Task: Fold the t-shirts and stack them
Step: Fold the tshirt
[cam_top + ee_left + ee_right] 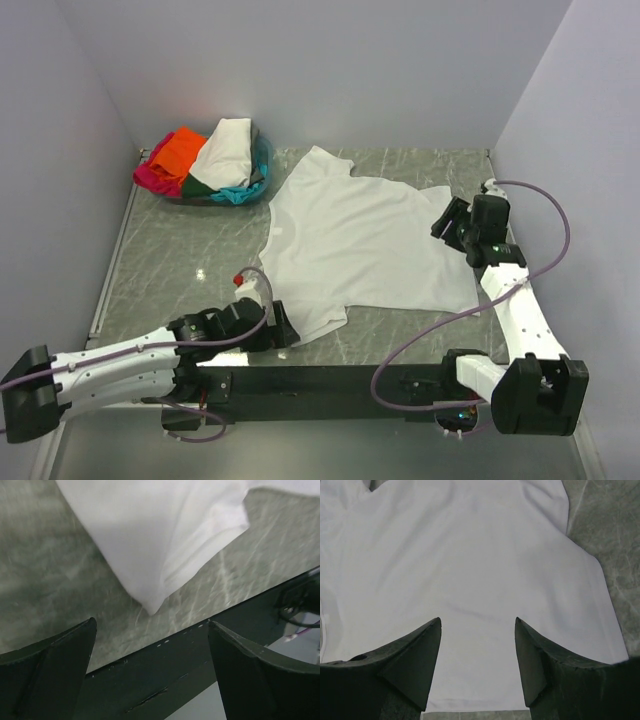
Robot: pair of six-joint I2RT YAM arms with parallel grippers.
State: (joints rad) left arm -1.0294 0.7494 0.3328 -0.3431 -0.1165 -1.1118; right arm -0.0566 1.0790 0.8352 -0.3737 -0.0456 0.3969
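The white t-shirt (365,240) lies spread flat in the middle of the grey marbled table (160,260), its straight bottom edge toward the right arm. One sleeve (320,318) points at the near edge.

The left gripper (287,326) sits low at that near edge, just short of the sleeve. In the left wrist view its fingers (60,655) stand wide apart with nothing between them, and the sleeve's corner (155,602) lies just ahead on the stone.

The right gripper (447,222) is over the shirt's right side. Its fingers (415,650) are also spread with nothing in their grasp, and white cloth (470,570) fills the space ahead of them. I cannot tell whether the tips touch the cloth.

In the far left corner sits a pile of t-shirts (210,165) in cream-white, orange, magenta-pink, teal and dark green, well apart from the spread shirt.
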